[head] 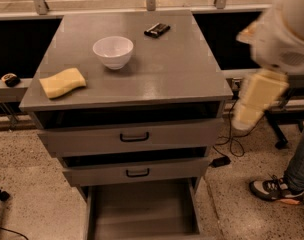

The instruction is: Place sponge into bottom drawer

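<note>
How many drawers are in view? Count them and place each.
3. The top drawer sits just under the cabinet top, the middle drawer is below it, and the bottom drawer is lowest, pulled out. None seems hidden. The gripper hangs right of the cabinet top.

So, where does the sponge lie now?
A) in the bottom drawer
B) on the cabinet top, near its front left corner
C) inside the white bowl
B: the sponge lies on the cabinet top, apart from the white bowl; the bottom drawer is open without it, and the end effector hangs right of the cabinet.
</note>
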`<action>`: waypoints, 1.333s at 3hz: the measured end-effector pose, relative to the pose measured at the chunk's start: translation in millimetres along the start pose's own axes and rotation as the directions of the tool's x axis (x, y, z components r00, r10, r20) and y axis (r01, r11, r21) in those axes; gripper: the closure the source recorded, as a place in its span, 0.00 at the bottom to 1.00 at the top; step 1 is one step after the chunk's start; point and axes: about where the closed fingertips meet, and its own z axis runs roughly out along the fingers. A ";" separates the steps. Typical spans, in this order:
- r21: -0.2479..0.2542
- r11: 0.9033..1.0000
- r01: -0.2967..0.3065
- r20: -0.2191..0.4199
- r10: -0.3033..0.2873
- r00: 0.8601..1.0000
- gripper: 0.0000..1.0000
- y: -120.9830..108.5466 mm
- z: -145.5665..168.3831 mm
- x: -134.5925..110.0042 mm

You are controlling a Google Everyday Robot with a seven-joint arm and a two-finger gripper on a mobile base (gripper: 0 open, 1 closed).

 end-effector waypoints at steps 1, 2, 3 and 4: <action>-0.064 0.984 0.169 -0.062 -0.173 0.983 0.00 -28.0 33.6 -63.9; -0.102 0.932 0.349 -0.019 -0.352 0.936 0.00 -53.0 66.8 -121.8; -0.098 0.874 0.476 0.036 -0.475 0.879 0.00 -60.1 75.4 -145.6; -0.098 0.873 0.478 0.033 -0.477 0.878 0.00 -59.3 75.1 -144.0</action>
